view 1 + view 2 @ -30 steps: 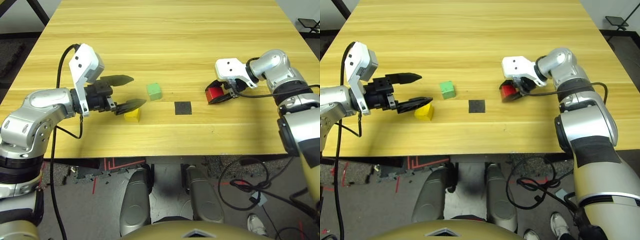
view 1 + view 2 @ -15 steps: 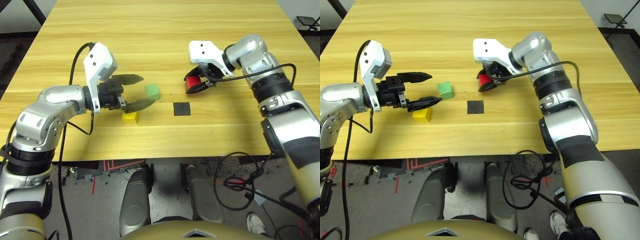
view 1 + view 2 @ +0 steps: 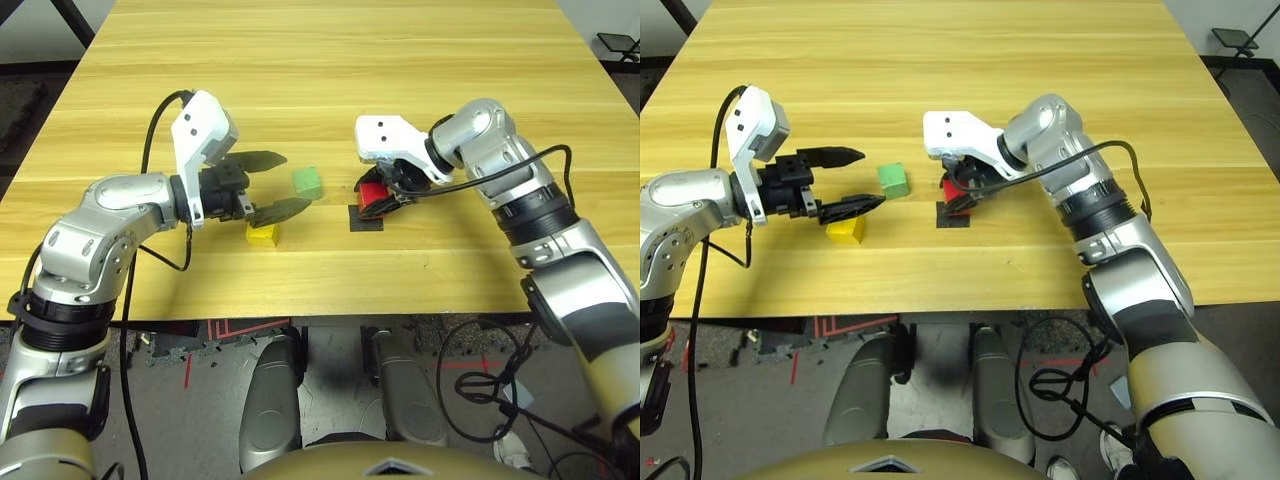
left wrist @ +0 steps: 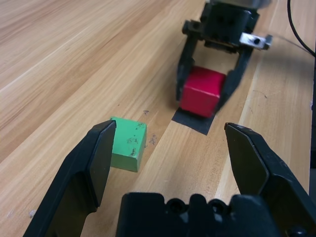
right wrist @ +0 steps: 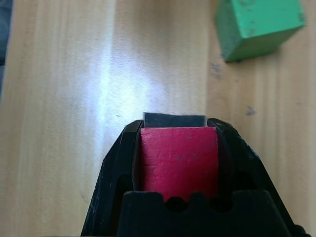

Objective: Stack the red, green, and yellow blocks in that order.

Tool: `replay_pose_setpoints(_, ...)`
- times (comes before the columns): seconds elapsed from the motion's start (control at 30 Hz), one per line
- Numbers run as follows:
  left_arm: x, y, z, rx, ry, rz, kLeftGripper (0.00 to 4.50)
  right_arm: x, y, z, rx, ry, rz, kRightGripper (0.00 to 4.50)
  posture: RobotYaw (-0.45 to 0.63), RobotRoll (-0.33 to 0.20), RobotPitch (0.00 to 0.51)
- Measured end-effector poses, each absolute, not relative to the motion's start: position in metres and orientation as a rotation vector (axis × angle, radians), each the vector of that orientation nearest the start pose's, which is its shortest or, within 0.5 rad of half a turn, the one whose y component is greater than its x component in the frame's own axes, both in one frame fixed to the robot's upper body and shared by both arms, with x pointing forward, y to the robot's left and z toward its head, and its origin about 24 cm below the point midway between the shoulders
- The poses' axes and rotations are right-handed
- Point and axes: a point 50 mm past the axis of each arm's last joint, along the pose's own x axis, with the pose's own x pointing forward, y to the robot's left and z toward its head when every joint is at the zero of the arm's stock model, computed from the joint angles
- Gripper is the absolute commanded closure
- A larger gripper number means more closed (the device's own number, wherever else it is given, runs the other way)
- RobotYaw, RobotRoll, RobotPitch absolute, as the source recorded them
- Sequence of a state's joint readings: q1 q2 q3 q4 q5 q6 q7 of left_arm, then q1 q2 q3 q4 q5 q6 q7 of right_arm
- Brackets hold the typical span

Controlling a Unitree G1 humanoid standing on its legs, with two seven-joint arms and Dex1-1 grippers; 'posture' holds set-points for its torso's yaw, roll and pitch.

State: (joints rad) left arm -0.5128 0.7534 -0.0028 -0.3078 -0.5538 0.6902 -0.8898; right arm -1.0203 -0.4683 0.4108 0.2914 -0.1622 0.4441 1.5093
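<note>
i've swung the right gripper (image 3: 378, 199), clamped on red (image 4: 202, 92), over the patch (image 3: 366, 220); next i lower it; left gripper (image 3: 268, 185) gapes near green (image 3: 307, 182).

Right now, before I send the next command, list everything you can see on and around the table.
red block: 1, bright red, held between the right end effector's fingers, over the black patch.
green block: 1, light green, on the table left of the red block, standing free.
yellow block: 1, yellow, on the table nearer the robot than the green one, just below the left end effector's lower finger.
black patch: 1, flat black square, mid-table, partly covered by the red block.
table: 1, light wood.
cables: several, black, on the floor under the table's near edge.
left end effector: open, fingers pointing at the green block.
right end effector: shut on the red block.
</note>
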Motion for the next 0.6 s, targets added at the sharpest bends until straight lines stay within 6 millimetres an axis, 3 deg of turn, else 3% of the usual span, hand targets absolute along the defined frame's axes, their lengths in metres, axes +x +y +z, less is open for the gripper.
replay_pose_setpoints(0.53,0.2763,0.17,0.21,0.301,0.055,-1.058,0.0,0.3368,-0.0938,0.1993,-0.896,0.398,1.469,2.44,0.36,-0.1,0.282)
replay_pose_setpoints(0.6,0.2765,0.1697,0.2102,0.3,0.053,-1.058,0.0,0.3368,-0.0939,0.1992,-0.897,0.394,1.47,1.71,0.35,-0.098,0.283)
